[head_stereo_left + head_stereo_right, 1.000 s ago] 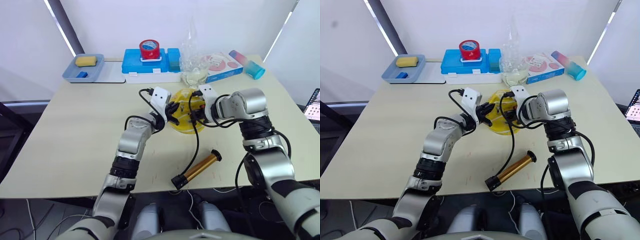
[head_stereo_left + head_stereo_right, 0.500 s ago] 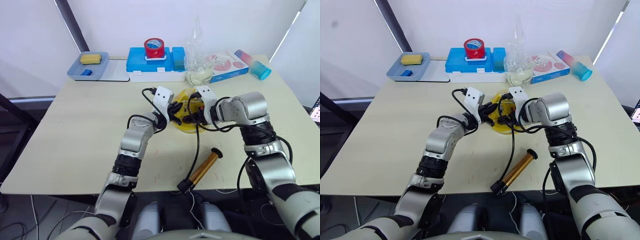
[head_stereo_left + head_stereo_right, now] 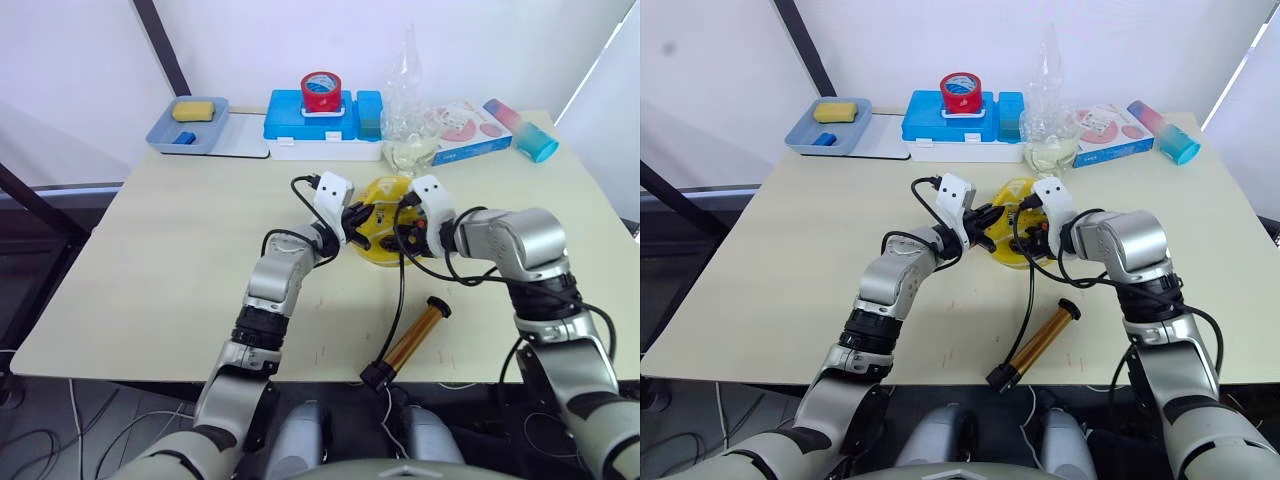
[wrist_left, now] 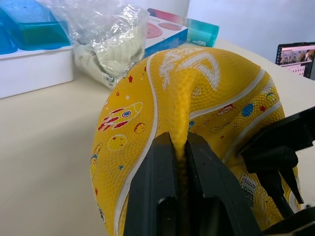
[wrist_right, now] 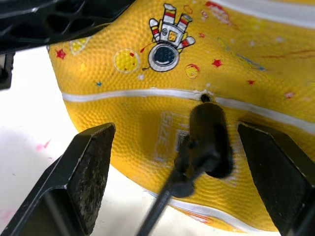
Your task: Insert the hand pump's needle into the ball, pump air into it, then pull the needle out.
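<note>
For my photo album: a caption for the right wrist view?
Open right gripper flanks the needle entering the yellow ball.

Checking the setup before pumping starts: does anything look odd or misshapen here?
Yes. The ball is limp: the left gripper pinches a raised fold of its skin. The needle sits at the valve hole on the white stripe. The hand pump lies unheld.

Table (image 3: 150, 260) back edge: grey tray (image 3: 195, 135) with yellow sponge (image 3: 187, 110), blue box (image 3: 322, 118) topped by red tape roll (image 3: 321, 90), clear bag (image 3: 412, 110), pink-blue carton (image 3: 478, 128).
</note>
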### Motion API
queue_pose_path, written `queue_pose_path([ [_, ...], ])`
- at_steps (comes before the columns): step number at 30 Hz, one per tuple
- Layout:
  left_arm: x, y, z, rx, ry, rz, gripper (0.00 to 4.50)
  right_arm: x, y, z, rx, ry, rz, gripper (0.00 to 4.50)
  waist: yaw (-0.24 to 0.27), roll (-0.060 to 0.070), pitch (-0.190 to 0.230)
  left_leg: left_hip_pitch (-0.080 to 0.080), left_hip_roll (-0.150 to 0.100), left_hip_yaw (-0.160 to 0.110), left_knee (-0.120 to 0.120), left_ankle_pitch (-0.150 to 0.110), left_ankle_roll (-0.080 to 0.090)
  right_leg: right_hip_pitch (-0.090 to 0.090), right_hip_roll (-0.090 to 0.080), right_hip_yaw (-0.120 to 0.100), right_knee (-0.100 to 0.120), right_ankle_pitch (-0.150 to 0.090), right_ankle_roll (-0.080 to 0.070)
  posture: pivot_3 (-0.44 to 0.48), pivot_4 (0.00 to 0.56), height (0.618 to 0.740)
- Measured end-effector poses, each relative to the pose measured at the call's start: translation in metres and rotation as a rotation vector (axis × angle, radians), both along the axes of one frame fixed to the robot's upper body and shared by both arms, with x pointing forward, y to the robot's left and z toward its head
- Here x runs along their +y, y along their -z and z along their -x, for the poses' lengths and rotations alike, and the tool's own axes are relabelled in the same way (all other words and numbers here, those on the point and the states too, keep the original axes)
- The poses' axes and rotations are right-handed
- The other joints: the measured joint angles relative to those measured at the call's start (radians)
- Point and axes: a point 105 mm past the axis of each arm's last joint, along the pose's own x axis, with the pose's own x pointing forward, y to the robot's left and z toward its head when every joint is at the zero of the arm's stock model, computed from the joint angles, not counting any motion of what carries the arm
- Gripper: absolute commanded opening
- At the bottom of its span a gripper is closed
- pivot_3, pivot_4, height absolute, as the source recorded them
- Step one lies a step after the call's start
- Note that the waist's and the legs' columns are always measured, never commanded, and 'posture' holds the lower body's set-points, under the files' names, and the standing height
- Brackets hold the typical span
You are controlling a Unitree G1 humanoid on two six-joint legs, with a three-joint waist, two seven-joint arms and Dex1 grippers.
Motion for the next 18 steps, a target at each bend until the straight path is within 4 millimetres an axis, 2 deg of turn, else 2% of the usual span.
queue_pose_path([
  [9,0.001,0.001,-0.002,-0.003,-0.008,0.001,0.00,-0.006,-0.001,0.010,-0.118,-0.026,-0.008,4.13,0.000,0.001,0.000,0.001,-0.001,-0.003,0.000,0.000,0.000,0.002,0.001,-0.002,0.000,0.000,0.001,0.000,0.150,0.737],
  [12,0.001,0.001,-0.002,-0.004,-0.010,0.000,0.00,-0.014,-0.006,0.012,-0.148,0.026,-0.066,4.13,0.000,0.001,0.001,0.001,-0.001,-0.003,0.000,0.000,0.000,0.002,0.001,-0.002,0.000,0.000,0.001,0.000,0.150,0.737],
  [16,0.002,0.001,-0.002,-0.005,-0.011,0.000,0.00,-0.014,-0.011,0.013,-0.163,0.092,-0.168,4.13,-0.001,0.001,0.001,0.001,0.000,-0.003,0.000,0.000,0.000,0.002,0.002,-0.002,0.001,0.000,0.001,0.000,0.150,0.737],
  [18,0.002,0.001,-0.002,-0.005,-0.011,-0.001,0.00,-0.011,-0.012,0.013,-0.152,0.121,-0.230,3.59,-0.001,0.001,0.001,0.001,0.000,-0.003,0.000,0.001,0.000,0.002,0.002,-0.002,0.001,0.000,0.001,0.000,0.150,0.737],
])
